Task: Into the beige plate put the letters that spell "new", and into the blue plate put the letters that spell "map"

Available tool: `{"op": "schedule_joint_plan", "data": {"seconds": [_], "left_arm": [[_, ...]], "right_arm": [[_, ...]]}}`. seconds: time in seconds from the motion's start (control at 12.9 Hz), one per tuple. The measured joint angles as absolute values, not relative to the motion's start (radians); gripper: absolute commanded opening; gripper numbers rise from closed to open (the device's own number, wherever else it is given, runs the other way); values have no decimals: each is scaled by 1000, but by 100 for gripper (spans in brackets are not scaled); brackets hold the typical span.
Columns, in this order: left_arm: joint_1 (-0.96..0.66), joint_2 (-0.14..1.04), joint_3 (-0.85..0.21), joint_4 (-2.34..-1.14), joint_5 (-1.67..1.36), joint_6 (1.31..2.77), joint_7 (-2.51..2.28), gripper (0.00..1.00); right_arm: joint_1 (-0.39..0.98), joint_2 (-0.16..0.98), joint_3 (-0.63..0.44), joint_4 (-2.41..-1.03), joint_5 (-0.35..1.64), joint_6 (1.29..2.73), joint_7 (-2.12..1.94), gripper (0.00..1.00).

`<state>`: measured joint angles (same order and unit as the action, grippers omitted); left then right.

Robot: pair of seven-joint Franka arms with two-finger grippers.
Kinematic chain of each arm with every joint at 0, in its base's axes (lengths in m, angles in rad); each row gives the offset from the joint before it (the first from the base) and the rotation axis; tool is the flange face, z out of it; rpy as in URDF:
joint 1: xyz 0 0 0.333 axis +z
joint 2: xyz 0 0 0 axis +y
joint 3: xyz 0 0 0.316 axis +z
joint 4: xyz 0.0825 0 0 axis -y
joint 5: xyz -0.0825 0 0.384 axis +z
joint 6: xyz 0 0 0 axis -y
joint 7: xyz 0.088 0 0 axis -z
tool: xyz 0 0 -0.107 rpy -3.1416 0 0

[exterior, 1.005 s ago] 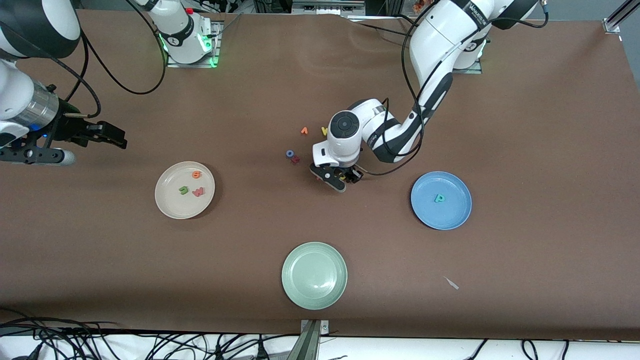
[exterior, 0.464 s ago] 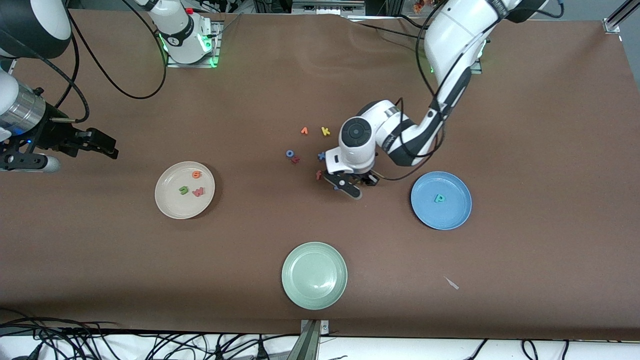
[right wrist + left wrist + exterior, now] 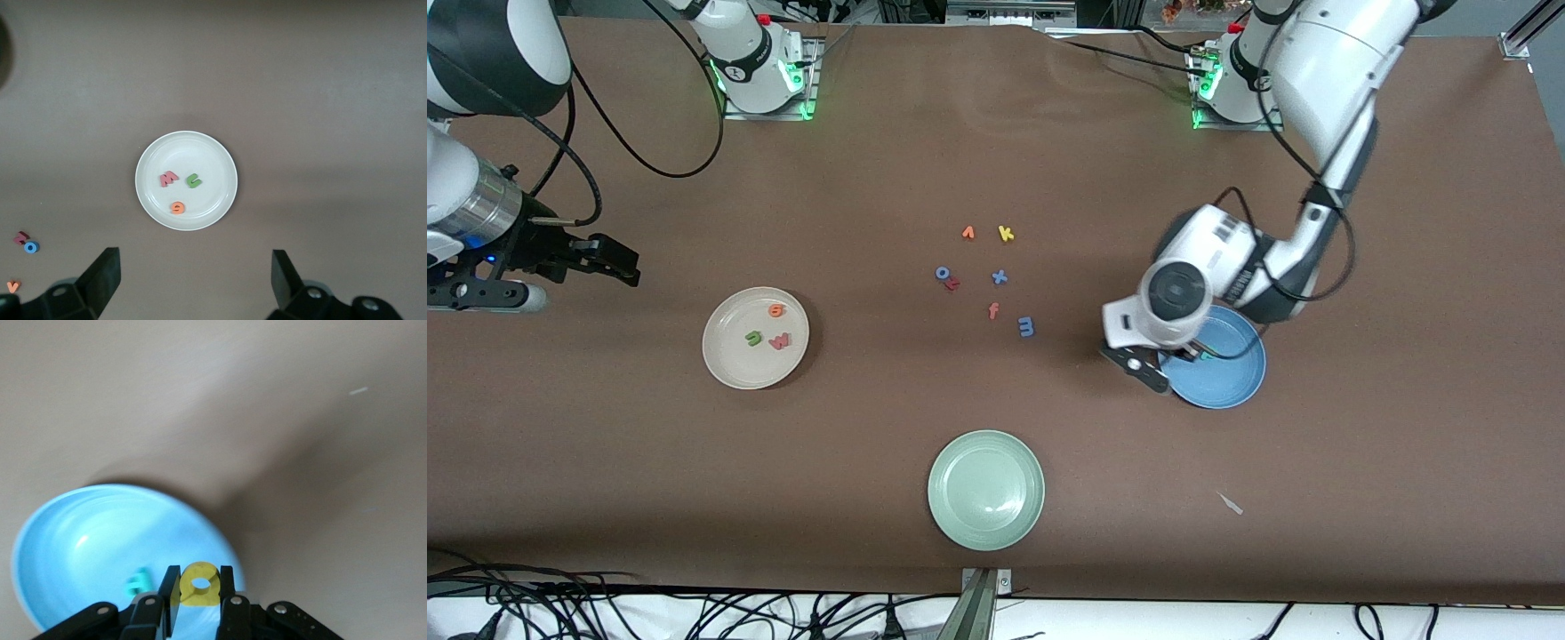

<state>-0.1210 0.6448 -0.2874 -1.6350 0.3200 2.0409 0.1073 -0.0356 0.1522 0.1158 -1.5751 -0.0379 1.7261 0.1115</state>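
Left wrist view shows the left gripper (image 3: 198, 603) clamped on the yellow a (image 3: 199, 585), the letter pinched between two black fingers (image 3: 227, 593) over the blue plate (image 3: 80, 547), near its rim. Beside the fingers the teal p (image 3: 139, 582) lies in the plate, blurred and partly cut off by the gripper body. In the front view the left gripper (image 3: 1178, 354) is mostly hidden under its white wrist, which also covers part of the blue plate (image 3: 1232, 378).

The blue m (image 3: 1026, 327) lies on the table between the blue plate and the loose letters at the middle: an orange-red f (image 3: 993, 310), a blue x (image 3: 1000, 277), a blue o (image 3: 942, 273) touching a red letter too small to read, a yellow k (image 3: 1006, 234) and an orange letter (image 3: 967, 233).

The right gripper (image 3: 193, 270) waits with its fingers wide apart and empty, above the table toward the right arm's end, looking down on the beige plate (image 3: 150, 200). In that plate lie the green n (image 3: 194, 180), the orange e (image 3: 177, 208) and the pinkish-red w (image 3: 168, 178), close together.

A pale green plate (image 3: 986, 490) sits nearest the front camera. The table (image 3: 605, 480) is covered in a brown cloth; black cables run along its near edge, and a small pale scrap (image 3: 1231, 503) lies on the cloth
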Motion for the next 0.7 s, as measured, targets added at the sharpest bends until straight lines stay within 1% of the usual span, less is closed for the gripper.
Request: {"op": "schedule_joint_plan", "data": {"seconds": [0.08,0.15,0.46,0.7], "left_arm": [[-91,655,-288,-1644,320,2064,134,35],[-77,666,-288,-1653,320,2087,145,99],[-78,686,-299,-1656,320,2120,145,100],[-80,675,-346,-1637,287,2121,94,100]], "right_arm": [[-36,153,116,-1575,-38,1726,112,100],[-36,155,116,-1575,-38,1725,112,100],[-35,158,116,-1575,-38,1725,112,100],[-35,159,116,-1575,-38,1725,112,100]]}}
